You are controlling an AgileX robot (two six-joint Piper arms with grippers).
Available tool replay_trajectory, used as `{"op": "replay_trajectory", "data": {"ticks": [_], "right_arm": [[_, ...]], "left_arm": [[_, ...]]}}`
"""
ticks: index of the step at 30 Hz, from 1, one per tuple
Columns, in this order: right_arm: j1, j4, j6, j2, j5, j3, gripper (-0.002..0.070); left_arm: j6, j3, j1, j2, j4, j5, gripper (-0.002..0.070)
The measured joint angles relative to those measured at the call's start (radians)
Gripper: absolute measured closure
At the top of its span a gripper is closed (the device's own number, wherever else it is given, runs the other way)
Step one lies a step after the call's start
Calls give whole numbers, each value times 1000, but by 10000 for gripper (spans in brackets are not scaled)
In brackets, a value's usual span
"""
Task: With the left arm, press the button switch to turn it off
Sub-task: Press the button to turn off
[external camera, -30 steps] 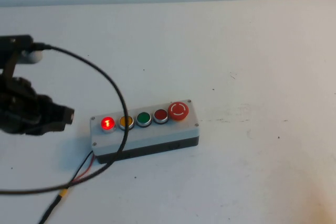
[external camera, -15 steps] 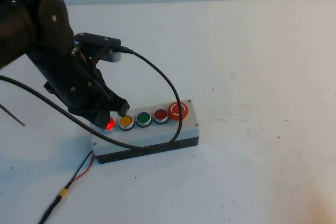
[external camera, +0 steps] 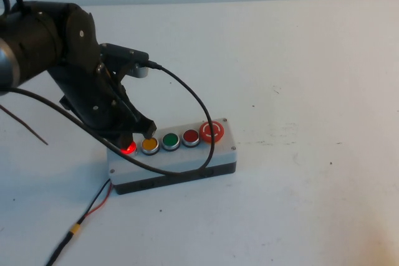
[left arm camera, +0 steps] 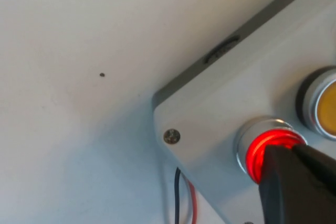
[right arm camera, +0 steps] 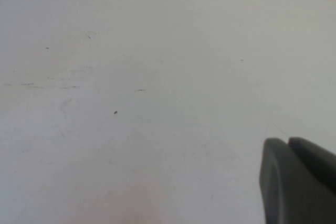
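A grey switch box (external camera: 181, 157) lies on the white table with a row of buttons. The leftmost red button (external camera: 129, 149) is lit. My left gripper (external camera: 134, 136) is shut and its tips rest on that lit button. In the left wrist view the lit red button (left arm camera: 262, 145) glows under the dark closed fingers (left arm camera: 294, 182). Beside it come a yellow button (external camera: 149, 145), a green button (external camera: 171, 141), a red button (external camera: 191, 136) and a large red mushroom button (external camera: 211, 131). My right gripper (right arm camera: 289, 145) is shut over bare table and is out of the high view.
The left arm's black cable (external camera: 187, 98) loops over the box and across the mushroom button. Red and black wires (external camera: 93, 204) leave the box's near left corner. The box's corner screw (left arm camera: 171, 136) shows in the left wrist view.
My left arm swung in from the left edge to above the box and lowered its shut tips onto the lit red button. The button stays lit.
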Motion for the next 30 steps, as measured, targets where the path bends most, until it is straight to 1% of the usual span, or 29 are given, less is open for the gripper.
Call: {"op": "replay_trajectory", "data": {"ticks": [24, 27, 30], "right_arm": [[0, 0, 0, 0, 0, 0, 692], [0, 0, 0, 0, 0, 0, 692], [0, 0, 0, 0, 0, 0, 692]], "left_arm": [[0, -28, 0, 37, 7, -23, 677], [0, -19, 0, 7, 8, -65, 677], [0, -5, 0, -72, 10, -103, 677]]}}
